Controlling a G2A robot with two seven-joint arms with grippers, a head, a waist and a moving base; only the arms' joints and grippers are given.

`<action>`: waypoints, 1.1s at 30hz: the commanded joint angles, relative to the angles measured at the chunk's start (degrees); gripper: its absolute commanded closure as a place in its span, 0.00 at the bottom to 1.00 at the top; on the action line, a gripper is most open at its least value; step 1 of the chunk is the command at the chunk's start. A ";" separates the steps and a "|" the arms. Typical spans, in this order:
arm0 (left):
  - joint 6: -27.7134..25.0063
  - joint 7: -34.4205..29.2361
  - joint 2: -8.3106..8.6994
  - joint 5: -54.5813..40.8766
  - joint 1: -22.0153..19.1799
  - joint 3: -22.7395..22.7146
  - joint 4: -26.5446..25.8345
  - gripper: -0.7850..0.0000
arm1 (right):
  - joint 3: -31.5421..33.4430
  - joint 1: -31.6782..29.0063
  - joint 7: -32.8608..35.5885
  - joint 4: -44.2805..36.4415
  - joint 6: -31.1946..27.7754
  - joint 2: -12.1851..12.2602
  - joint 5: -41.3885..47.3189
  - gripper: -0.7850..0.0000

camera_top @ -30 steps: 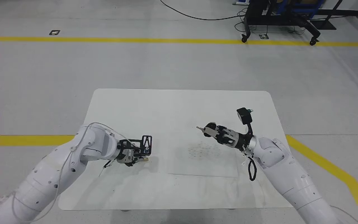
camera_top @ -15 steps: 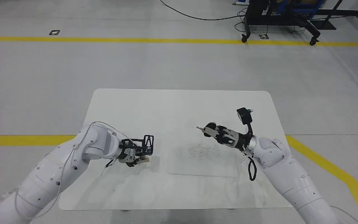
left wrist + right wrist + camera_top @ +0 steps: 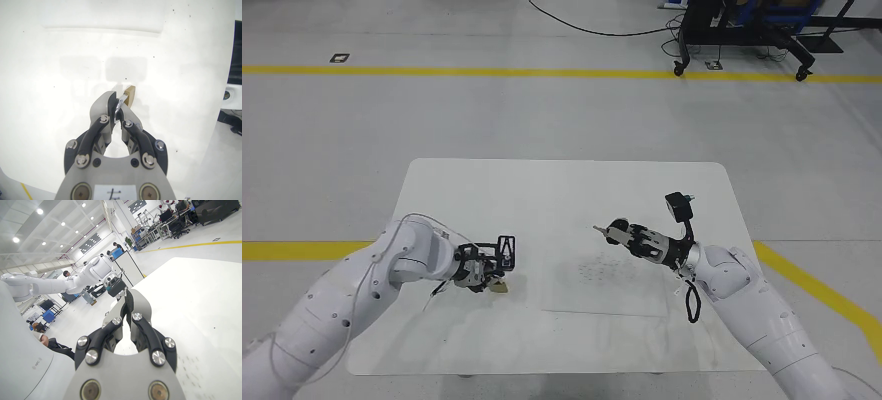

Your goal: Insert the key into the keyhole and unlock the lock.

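A small brass padlock (image 3: 130,95) hangs just above the white table (image 3: 572,190) on its left side. My left gripper (image 3: 118,100) is shut on the lock's silver shackle (image 3: 117,108), with the brass body sticking out past the fingertips. From above, the lock (image 3: 500,285) shows at the tip of the left gripper (image 3: 492,277). Right of the table's middle, my right gripper (image 3: 610,233) is shut on the key, and a thin metal tip (image 3: 595,229) points toward the left arm. In the right wrist view the right gripper (image 3: 128,294) has its pads pressed together, hiding the key.
A faint patch of small marks (image 3: 598,270) lies on the table between the two arms. A black cart (image 3: 742,30) stands on the floor far behind. Yellow floor lines (image 3: 442,70) run past the table.
My left gripper has shifted a little to the right, toward the table's middle, carrying the padlock. The right arm has stayed still.
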 commanded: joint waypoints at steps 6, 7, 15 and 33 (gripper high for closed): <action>-1.74 5.62 0.36 -8.33 -0.17 -2.89 4.42 1.00 | 0.00 0.00 0.00 0.00 0.00 0.00 0.00 1.00; -1.74 5.62 0.36 -8.33 -0.17 -2.89 4.42 1.00 | 0.00 0.00 0.00 0.00 0.00 0.00 0.00 1.00; -3.10 13.78 0.30 -14.39 1.28 -4.56 5.57 1.00 | 0.03 -0.06 -0.32 -0.38 0.00 -0.02 0.32 1.00; -4.60 17.06 -0.37 -51.12 1.02 0.66 9.94 1.00 | 0.18 -1.06 -1.62 -3.48 0.00 -0.08 6.54 1.00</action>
